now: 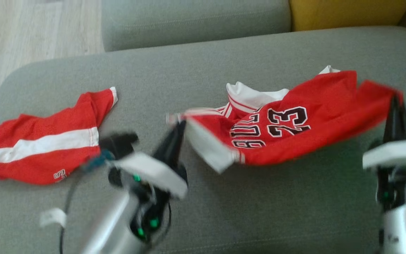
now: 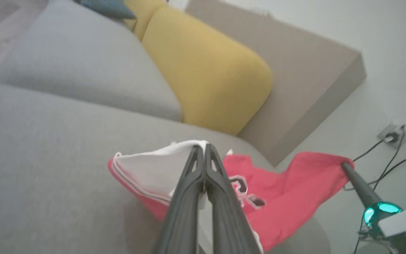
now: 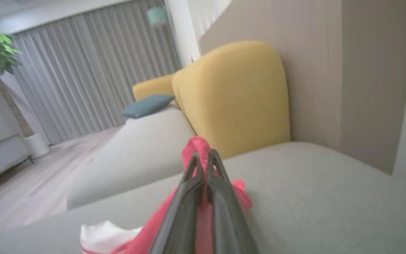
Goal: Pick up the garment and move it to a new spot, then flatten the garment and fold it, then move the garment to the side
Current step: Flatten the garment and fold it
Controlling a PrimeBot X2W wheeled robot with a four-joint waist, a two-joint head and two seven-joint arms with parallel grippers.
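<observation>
One step of three underway. Grips jersey (image 1: 294,120) by two edges: left gripper (image 1: 179,123) pinched shut on white trim, right gripper (image 1: 395,102) pinched shut on red corner. Hangs slung between them, low over sofa (image 1: 259,211). Left to do: set down, flatten, fold, move aside.

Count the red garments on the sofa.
2: red shorts at the left; a number 23 jersey at the right, pinched by the left gripper and right gripper. None looks hidden.

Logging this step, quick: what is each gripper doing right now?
Left gripper: closed on the red jersey, at its white-trimmed edge.
Right gripper: closed on the jersey's red edge.
</observation>
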